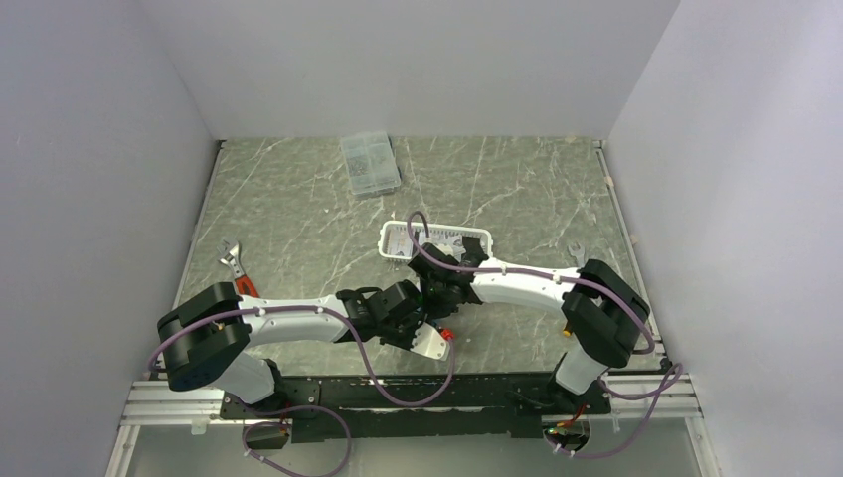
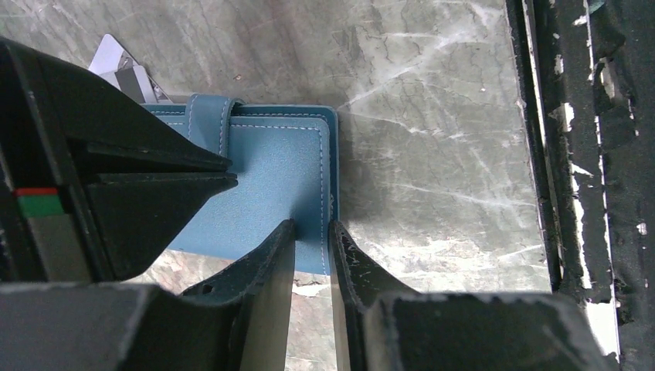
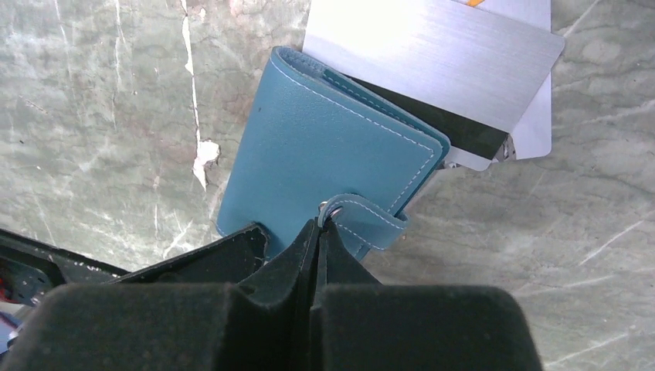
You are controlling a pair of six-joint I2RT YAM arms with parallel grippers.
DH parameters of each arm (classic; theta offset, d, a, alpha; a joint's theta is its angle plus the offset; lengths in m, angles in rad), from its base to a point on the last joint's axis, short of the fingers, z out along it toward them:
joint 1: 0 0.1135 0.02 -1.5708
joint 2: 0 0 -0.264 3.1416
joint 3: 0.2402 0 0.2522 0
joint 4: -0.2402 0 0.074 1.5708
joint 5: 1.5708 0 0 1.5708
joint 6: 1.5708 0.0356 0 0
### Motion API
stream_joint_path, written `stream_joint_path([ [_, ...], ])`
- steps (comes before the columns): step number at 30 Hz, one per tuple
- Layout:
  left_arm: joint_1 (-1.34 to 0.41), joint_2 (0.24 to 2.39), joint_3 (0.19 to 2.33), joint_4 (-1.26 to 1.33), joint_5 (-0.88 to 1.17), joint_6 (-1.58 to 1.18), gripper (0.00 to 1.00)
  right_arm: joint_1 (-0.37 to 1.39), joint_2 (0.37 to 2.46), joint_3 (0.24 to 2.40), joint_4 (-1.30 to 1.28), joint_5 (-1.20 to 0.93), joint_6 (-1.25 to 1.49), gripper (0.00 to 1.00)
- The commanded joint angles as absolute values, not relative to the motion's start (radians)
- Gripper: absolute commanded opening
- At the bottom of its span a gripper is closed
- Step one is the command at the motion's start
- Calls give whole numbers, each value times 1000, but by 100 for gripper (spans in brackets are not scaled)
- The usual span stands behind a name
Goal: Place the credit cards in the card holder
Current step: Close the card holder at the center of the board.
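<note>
- Step in hand: opening the holder [image 3: 332, 147]. It lies closed on the surface [image 3: 100, 116], overlapping the cards [image 3: 432, 54].
- Left tool [image 2: 313, 232]: narrow, and it looks clamped on the holder's stitched edge.
- Right tool [image 3: 318, 220]: closed, tips pinching the strap [image 3: 371, 220].
- Next, as I judge it: pull the strap off its snap while the left steadies, then fold the cover back. You can't seat any card before that.
</note>
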State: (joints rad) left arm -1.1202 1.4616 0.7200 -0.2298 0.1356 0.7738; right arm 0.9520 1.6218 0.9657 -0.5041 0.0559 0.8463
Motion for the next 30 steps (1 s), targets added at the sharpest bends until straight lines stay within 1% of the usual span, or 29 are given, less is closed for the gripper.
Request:
stream_joint_path([
  [1, -1124, 1434, 698, -203, 177, 787, 27, 932, 1625, 944, -407, 5, 836, 0],
  [7, -1124, 1440, 694, -198, 174, 790, 27, 890, 1637, 886, -330, -70, 843, 0],
  [12, -1124, 1440, 696, -197, 172, 795, 26, 863, 1660, 876, -328, -122, 828, 0],
  [17, -1125, 1442, 699, -195, 177, 795, 26, 837, 1706, 894, -384, -173, 801, 0],
  [25, -1125, 1437, 699, -170, 165, 805, 26, 834, 1808, 987, -535, -205, 726, 0],
  [30, -1125, 1432, 692, -156, 155, 807, 26, 837, 1820, 966, -556, -188, 733, 0],
])
